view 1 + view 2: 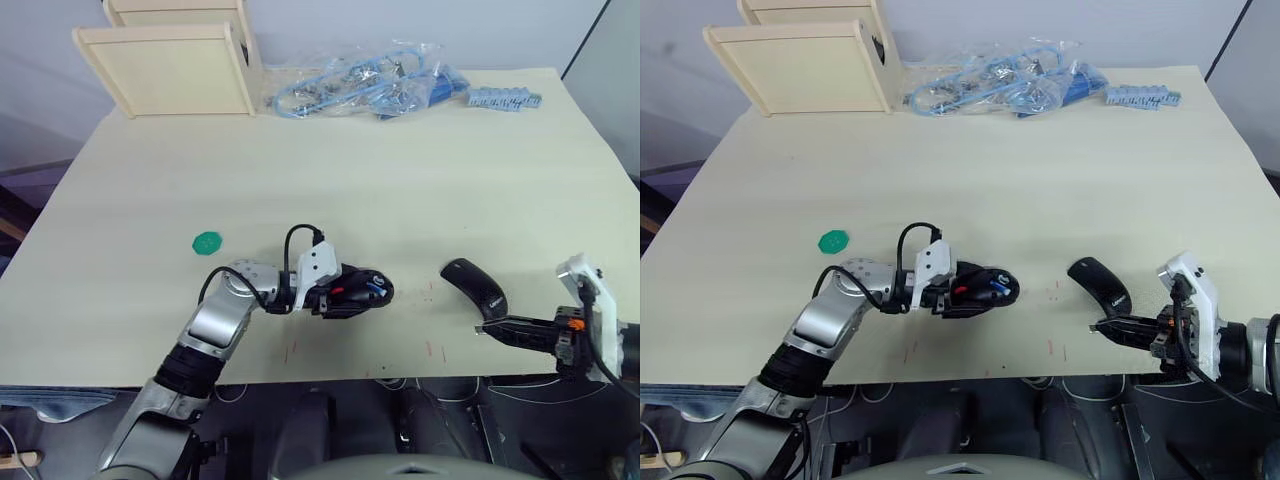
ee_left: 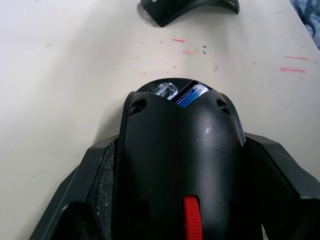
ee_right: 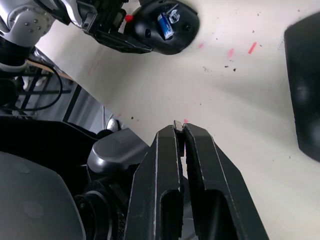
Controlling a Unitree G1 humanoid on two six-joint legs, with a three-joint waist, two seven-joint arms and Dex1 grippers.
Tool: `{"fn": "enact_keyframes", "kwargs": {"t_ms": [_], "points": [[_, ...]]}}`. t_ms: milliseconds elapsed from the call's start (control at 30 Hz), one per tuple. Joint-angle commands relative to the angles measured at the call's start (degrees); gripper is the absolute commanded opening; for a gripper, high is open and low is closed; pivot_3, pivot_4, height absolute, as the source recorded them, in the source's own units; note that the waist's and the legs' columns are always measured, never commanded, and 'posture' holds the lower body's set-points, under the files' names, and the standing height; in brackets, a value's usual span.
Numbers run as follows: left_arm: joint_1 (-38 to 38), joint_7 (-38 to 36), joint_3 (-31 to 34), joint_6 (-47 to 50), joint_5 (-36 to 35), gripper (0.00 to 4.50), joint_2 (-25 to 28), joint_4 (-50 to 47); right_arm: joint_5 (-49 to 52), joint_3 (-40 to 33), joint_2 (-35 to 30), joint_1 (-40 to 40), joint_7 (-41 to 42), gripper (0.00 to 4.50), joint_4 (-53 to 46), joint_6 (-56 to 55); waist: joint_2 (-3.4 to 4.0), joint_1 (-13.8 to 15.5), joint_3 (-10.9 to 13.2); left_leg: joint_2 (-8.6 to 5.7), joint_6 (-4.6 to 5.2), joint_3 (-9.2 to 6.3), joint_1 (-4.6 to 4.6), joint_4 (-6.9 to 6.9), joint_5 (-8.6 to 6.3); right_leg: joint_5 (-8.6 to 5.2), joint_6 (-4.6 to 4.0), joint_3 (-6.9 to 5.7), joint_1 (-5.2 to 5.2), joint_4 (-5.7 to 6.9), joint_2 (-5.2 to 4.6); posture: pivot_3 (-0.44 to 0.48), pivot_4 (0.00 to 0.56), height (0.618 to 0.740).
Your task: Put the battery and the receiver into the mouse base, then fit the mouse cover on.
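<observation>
The mouse base (image 1: pixel 362 281), a black oval shell with red parts inside, lies on the table near the front middle. My left gripper (image 1: pixel 345 293) is shut on it, one finger (image 2: pixel 95 190) along each side. The blue battery (image 2: pixel 191 94) sits in the base's hollow, toward its far end. To the right, the glossy mouse cover (image 1: pixel 475 285) lies on the table by itself. My right gripper (image 1: pixel 483 328) hovers just in front of the cover at the table's front edge. It is shut on the tiny grey receiver (image 3: pixel 177 124), which sticks out at its fingertips.
A green round disc (image 1: pixel 207 241) lies left of the base. At the back stand a wooden box (image 1: pixel 170 65), clear bags of blue parts (image 1: pixel 360 85) and a blue strip (image 1: pixel 503 98). Small red marks dot the table between base and cover.
</observation>
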Motion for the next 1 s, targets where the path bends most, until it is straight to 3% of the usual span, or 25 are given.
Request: {"fn": "enact_keyframes", "kwargs": {"t_ms": [33,167,233,300,533,867,1000], "points": [[-0.6,1.4,-0.2,0.9,0.0,3.00,-0.6,-2.3,3.7,4.4,-4.6,-7.6,-3.2,0.00,-0.5,-0.3,0.01,-0.3,0.0,0.00,0.00,0.02,0.01,0.01,0.00,0.00,0.00,0.01,0.00,0.02,0.00,0.000,0.150,0.740],[-0.8,2.3,-1.0,1.6,0.5,3.00,-1.1,-2.2,8.7,14.0,-7.4,-20.0,-8.7,0.00,1.8,-0.1,0.01,-0.2,0.0,0.02,0.00,0.00,0.04,0.03,0.00,0.00,-0.01,0.00,0.00,0.03,0.02,0.000,0.150,0.740],[-0.9,2.6,-1.4,1.4,0.9,3.00,-1.3,-2.0,9.4,21.2,-6.5,-30.6,-11.8,0.00,3.9,1.9,0.02,-0.4,0.0,0.02,0.00,-0.01,0.01,0.03,0.00,0.00,-0.01,-0.02,0.00,0.02,0.01,0.000,0.150,0.740],[-1.2,2.9,-1.5,1.3,1.2,3.00,-1.4,-1.7,6.7,27.8,-4.1,-41.4,-12.9,0.00,5.6,5.2,0.05,-0.3,0.0,0.01,0.00,0.04,0.02,0.05,0.00,0.01,-0.01,0.03,-0.01,0.02,-0.02,0.000,0.150,0.740],[-1.2,3.7,-2.0,0.8,1.4,3.00,-1.7,-1.4,-2.9,41.8,6.4,-64.3,-12.6,0.00,12.9,16.5,0.06,-0.1,0.0,0.03,-0.01,-0.09,-0.15,0.05,0.00,0.01,-0.01,-0.10,-0.10,-0.01,-0.13,0.000,0.150,0.740],[-1.5,4.8,-2.9,0.6,2.4,3.00,-3.3,-0.5,-19.8,48.1,17.7,-77.5,-4.7,0.00,23.1,26.0,0.07,0.0,0.0,-0.05,0.00,-0.11,-0.23,0.05,0.00,0.02,-0.01,-0.15,-0.21,0.08,-0.20,0.000,0.150,0.740],[-1.6,4.4,-4.2,1.2,3.6,3.00,-2.8,0.0,-26.0,58.0,19.7,-84.7,1.4,0.00,26.1,26.6,0.13,-0.3,0.0,-0.11,0.00,-0.07,-0.20,0.05,0.00,0.02,-0.01,-0.09,-0.28,0.18,-0.19,0.000,0.150,0.740]]}}
